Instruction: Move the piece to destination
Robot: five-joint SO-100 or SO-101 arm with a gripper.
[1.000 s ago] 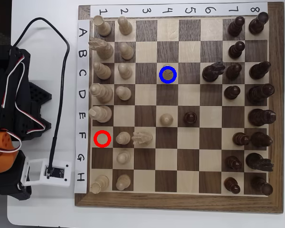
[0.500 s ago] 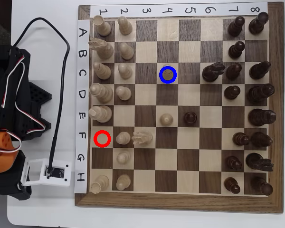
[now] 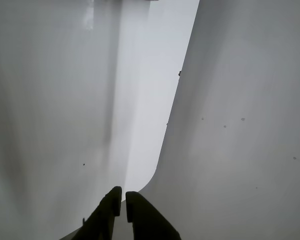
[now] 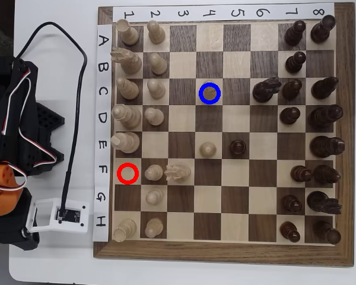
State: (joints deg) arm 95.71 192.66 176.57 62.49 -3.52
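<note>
the piece (image 4: 209, 93) already sits inside the blue ring on destination (image 4: 219, 85); your claw (image 3: 123, 200) is together, empty, parked; nothing left but to stay clear.

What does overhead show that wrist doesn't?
Overhead only: the chessboard with its pieces, the tan piece sitting inside the blue ring, the empty red ring, and the arm's body parked left of the board.
Wrist only: the end effector, fingers nearly touching and holding nothing, over a plain pale surface.
Shared: apparently just the white table; its rounded corner seems to show in the wrist view. No board there.
</note>
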